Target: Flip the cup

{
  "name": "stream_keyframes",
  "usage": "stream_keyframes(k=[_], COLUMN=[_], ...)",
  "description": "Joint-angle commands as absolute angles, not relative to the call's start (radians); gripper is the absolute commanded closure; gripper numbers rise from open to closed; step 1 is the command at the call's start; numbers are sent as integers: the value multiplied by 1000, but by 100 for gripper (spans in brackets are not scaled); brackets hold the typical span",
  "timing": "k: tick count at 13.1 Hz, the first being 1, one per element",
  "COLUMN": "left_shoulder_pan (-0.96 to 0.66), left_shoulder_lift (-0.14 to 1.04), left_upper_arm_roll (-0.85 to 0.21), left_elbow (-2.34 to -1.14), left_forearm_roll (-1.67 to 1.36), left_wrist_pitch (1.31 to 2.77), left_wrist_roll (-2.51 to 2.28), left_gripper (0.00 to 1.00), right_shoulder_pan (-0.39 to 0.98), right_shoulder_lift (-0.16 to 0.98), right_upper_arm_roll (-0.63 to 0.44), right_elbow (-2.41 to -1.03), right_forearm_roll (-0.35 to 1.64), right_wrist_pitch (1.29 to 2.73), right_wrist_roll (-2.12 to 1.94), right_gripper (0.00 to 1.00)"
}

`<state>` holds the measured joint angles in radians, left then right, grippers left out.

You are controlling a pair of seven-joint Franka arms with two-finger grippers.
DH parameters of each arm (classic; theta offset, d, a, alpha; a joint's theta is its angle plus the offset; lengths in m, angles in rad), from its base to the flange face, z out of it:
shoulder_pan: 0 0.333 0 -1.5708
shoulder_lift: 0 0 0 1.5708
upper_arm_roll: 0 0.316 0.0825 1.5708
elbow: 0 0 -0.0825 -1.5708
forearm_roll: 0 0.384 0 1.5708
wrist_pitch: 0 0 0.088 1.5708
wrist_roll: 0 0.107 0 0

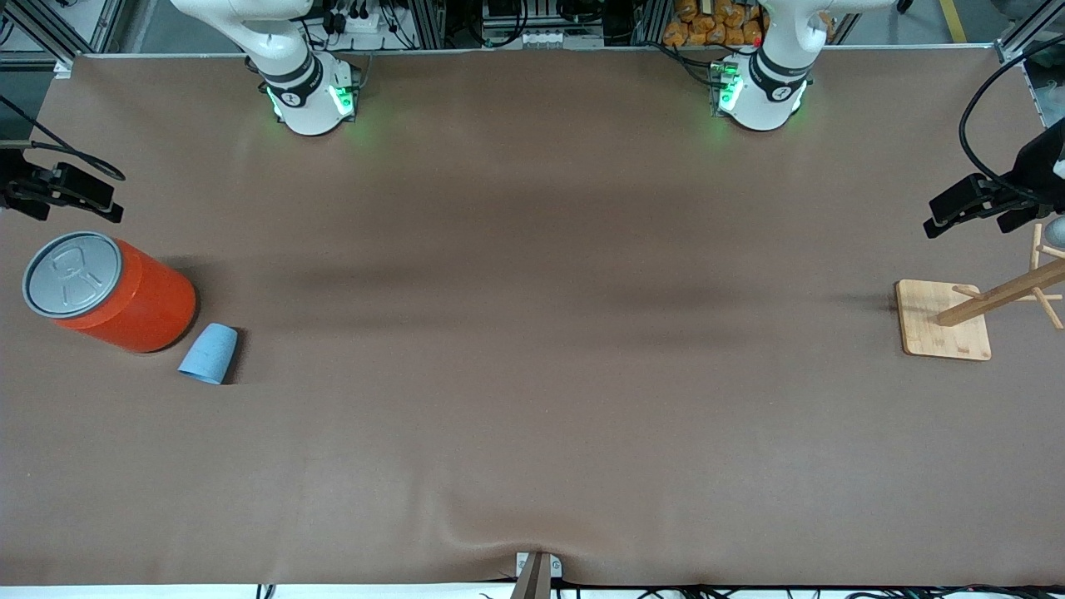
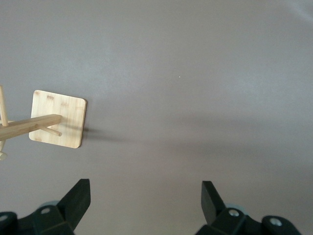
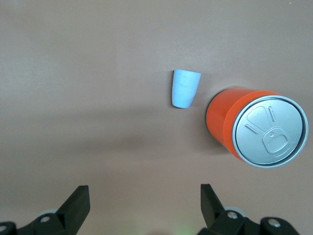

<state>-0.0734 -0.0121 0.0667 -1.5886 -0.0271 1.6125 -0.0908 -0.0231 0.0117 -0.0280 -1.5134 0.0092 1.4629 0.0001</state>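
Observation:
The small light-blue cup (image 1: 208, 353) (image 3: 185, 88) rests on the brown table toward the right arm's end, beside the orange can and slightly nearer the front camera. Only its outer wall shows, not its inside. My right gripper (image 1: 83, 195) (image 3: 145, 198) hangs open and empty in the air over the table near the can, well apart from the cup. My left gripper (image 1: 957, 208) (image 2: 145, 196) is open and empty too, up over the left arm's end of the table.
A large orange can (image 1: 116, 295) (image 3: 244, 127) with a grey pull-tab lid stands close beside the cup. A wooden peg stand on a bamboo base (image 1: 940, 320) (image 2: 56, 120) stands at the left arm's end. Brown mat (image 1: 532, 333) covers the table.

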Motion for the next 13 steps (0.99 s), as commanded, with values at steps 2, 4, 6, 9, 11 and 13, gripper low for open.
stream_keyframes(k=[2, 4, 6, 9, 11, 13], left_shoulder_pan=[-71, -66, -66, -69, -66, -67], left_shoulder_lift=[-9, -9, -9, -9, -9, -9], left_upper_arm_roll=[61, 61, 61, 61, 61, 61], left_elbow=[-1571, -1572, -1572, -1575, -1575, -1575], left_forearm_roll=[-21, -23, -23, -23, -23, -23], left_wrist_pitch=[1588, 1586, 1582, 1580, 1580, 1578], left_wrist_roll=[-98, -98, -97, -97, -95, -95], left_gripper=[0, 0, 0, 0, 0, 0], right_shoulder_pan=[-26, -28, -28, -29, -41, -72], right_shoulder_lift=[14, 14, 20, 55, 93, 144], right_upper_arm_roll=[-23, -23, -23, -23, -25, -23], right_elbow=[-1506, -1508, -1508, -1532, -1590, -1661], right_forearm_roll=[-14, -14, -14, -15, -18, -18], right_wrist_pitch=[1456, 1456, 1460, 1466, 1541, 1626], right_wrist_roll=[-15, -15, -15, -15, -14, -14], right_gripper=[0, 0, 0, 0, 0, 0])
